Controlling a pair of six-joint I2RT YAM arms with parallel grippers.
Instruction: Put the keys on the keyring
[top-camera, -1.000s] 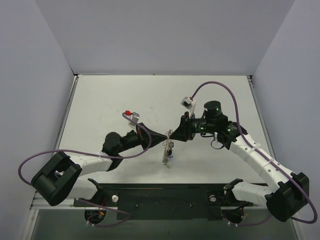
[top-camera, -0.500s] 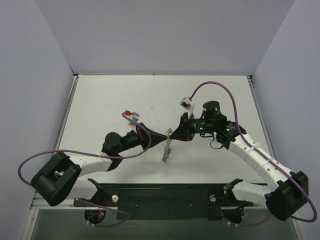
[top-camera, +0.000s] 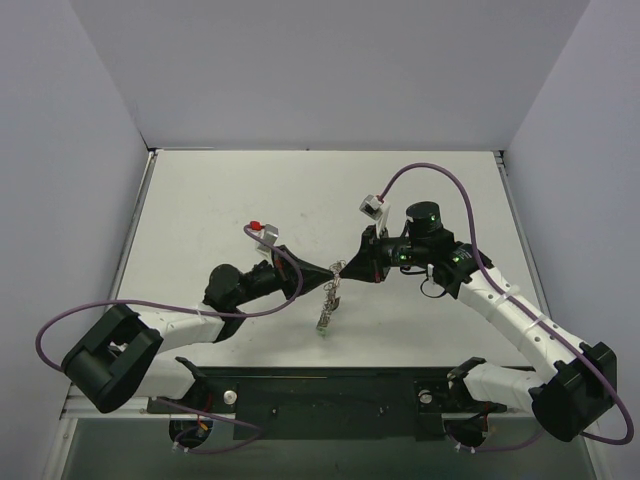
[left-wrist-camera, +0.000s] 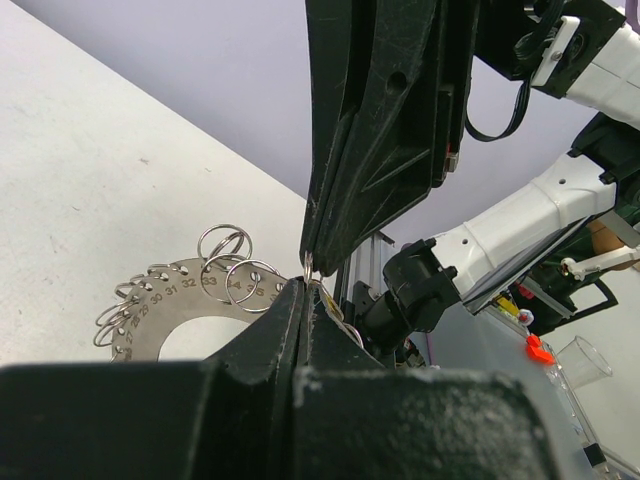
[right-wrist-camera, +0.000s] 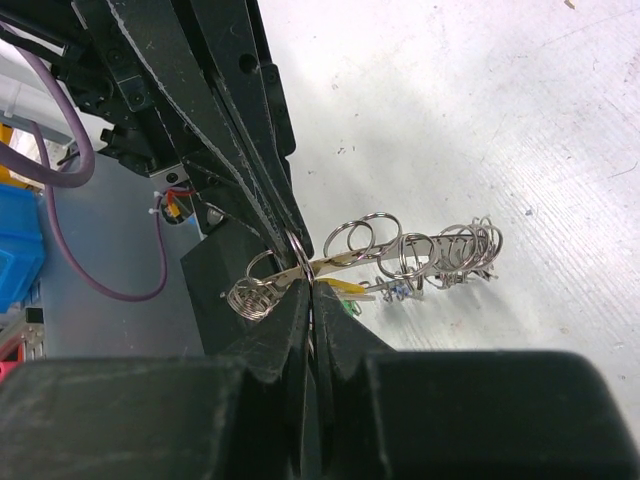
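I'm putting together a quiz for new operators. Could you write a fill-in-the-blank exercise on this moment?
1. The left gripper and right gripper meet fingertip to fingertip, both ___ on the keyring.
2. The keyring's flat face is stamped with ___.
3. In the right wrist view, the key nearest the grippers has a ___ head.
Missing words: shut; numbers; yellow.

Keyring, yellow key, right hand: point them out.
keyring (left-wrist-camera: 168, 300), left wrist view, flat numbered band
yellow key (right-wrist-camera: 345, 288), right wrist view, plastic head
right hand (right-wrist-camera: 311, 292), right wrist view, between fingertips
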